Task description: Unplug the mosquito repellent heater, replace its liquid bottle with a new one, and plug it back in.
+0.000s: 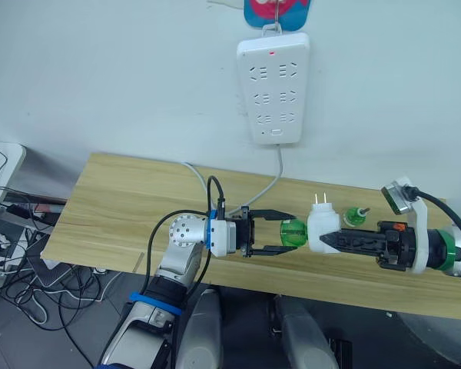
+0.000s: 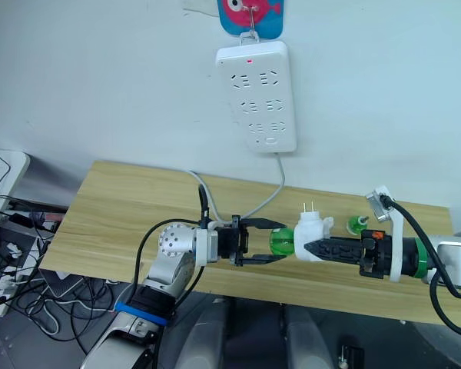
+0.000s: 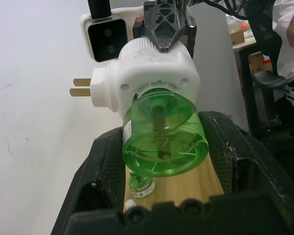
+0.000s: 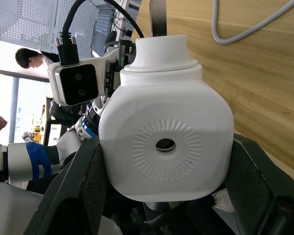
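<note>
Head view: lower middle of the frame, the left gripper (image 1: 280, 236) has its fingers closed on one green bottle (image 1: 293, 234), which sits in the white heater (image 1: 321, 227). The right gripper (image 1: 327, 240) is clamped on that heater. A second green bottle (image 1: 356, 217) stands just behind on the table (image 1: 123, 215). One power strip (image 1: 273, 86) hangs at the top.

Left wrist view: bottle (image 3: 164, 138) between the wide fingers, gripped by them.

Right wrist view: heater (image 4: 165, 142) pinched from both sides.

You're in a lab/office: wall-hung power strip (image 1: 273, 87) at 12 o'clock, cable tangle (image 1: 8, 261) at 8, seated person (image 4: 30, 58) behind.
</note>
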Robot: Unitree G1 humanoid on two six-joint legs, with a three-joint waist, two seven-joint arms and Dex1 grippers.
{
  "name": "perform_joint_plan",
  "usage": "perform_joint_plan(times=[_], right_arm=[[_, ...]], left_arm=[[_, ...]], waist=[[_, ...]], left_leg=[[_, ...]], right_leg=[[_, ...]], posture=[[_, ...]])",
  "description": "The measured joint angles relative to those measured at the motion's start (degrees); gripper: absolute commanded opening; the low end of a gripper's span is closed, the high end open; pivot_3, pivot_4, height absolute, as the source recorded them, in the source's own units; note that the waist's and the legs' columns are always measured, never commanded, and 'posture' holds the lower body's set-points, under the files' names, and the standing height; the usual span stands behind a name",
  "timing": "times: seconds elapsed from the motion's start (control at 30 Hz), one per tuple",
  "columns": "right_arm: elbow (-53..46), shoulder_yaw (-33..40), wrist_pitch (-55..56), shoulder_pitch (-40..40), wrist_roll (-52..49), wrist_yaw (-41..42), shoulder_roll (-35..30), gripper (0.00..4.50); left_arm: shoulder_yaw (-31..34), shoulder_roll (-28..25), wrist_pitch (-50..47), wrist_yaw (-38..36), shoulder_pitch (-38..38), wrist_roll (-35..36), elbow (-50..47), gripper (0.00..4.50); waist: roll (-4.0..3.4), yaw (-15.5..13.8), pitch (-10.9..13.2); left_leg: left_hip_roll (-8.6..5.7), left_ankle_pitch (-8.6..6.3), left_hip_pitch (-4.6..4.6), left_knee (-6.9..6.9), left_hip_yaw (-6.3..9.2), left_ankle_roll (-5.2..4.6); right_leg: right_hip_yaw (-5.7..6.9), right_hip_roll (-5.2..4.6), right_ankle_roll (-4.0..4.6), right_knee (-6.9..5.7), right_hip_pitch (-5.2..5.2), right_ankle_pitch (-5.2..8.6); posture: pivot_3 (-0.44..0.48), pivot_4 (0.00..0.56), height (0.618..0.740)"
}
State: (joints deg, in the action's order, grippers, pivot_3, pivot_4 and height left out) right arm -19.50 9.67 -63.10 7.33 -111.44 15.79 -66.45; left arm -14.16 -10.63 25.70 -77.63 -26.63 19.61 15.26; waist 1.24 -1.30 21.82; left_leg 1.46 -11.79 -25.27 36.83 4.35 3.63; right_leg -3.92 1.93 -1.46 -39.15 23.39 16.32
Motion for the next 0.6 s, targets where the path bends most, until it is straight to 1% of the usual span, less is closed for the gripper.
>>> perform_joint_plan(times=[0.03, 0.07, 0.1, 0.37, 0.43, 0.6], right_arm=[[-0.4, -0.3, 0.1, 0.0, -0.1, 0.2, 0.3, 3.98], [-1.0, -1.0, 0.0, 0.0, -0.1, 0.4, 0.6, 4.35], [-1.3, -1.5, 0.0, 0.1, -0.1, 0.5, 0.9, 4.47], [-3.0, -2.0, 1.3, -1.6, -0.1, 0.7, 2.7, 4.47], [-3.9, -2.1, 2.3, -2.9, -0.1, 0.5, 3.3, 4.47], [-10.2, -2.4, 6.4, -9.3, -0.1, 0.7, 4.0, 4.47]], left_arm=[[-0.3, 0.3, 0.0, 0.0, -0.2, 0.0, 0.0, 2.24], [-0.9, 1.0, 0.0, 0.0, -0.6, 0.0, 0.0, 2.24], [-1.7, 1.5, 0.0, -0.1, -0.8, -0.1, -0.2, 2.24], [-2.1, 1.4, -1.7, 2.1, -0.4, -0.1, -1.6, 2.24], [-2.1, 1.3, -1.9, 2.6, -0.3, -0.1, -1.7, 2.24], [-1.6, 1.3, -3.7, 4.9, -0.3, -0.2, -1.7, 2.24]], waist=[[0.0, 0.0, 0.0], [0.0, 0.0, 0.0], [0.0, 0.0, 0.0], [0.0, 0.0, 0.0], [0.0, 0.0, 0.0], [0.0, 0.0, 0.0]], left_leg=[[0.0, 0.0, 0.0, 0.0, 0.0, 0.0], [-0.01, 0.0, -0.01, 0.0, 0.01, 0.0], [-0.01, 0.0, -0.04, 0.03, 0.03, 0.0], [0.01, 0.0, -0.06, 0.06, 0.11, 0.0], [-0.01, 0.0, -0.07, 0.06, 0.1, 0.0], [-0.01, 0.0, -0.1, 0.07, 0.15, 0.0]], right_leg=[[0.0, 0.0, 0.0, 0.0, 0.0, 0.0], [0.0, 0.0, 0.0, 0.0, 0.0, 0.0], [0.02, 0.0, 0.0, 0.0, 0.0, 0.0], [0.07, 0.0, 0.01, -0.03, 0.0, -0.01], [0.08, 0.0, 0.01, -0.02, 0.0, -0.01], [0.14, -0.01, 0.0, -0.01, 0.0, -0.01]], posture=[[0.089, 0.358, 0.74], [0.089, 0.358, 0.74], [0.092, 0.353, 0.74], [0.103, 0.348, 0.74], [0.108, 0.343, 0.74], [0.111, 0.338, 0.74]])
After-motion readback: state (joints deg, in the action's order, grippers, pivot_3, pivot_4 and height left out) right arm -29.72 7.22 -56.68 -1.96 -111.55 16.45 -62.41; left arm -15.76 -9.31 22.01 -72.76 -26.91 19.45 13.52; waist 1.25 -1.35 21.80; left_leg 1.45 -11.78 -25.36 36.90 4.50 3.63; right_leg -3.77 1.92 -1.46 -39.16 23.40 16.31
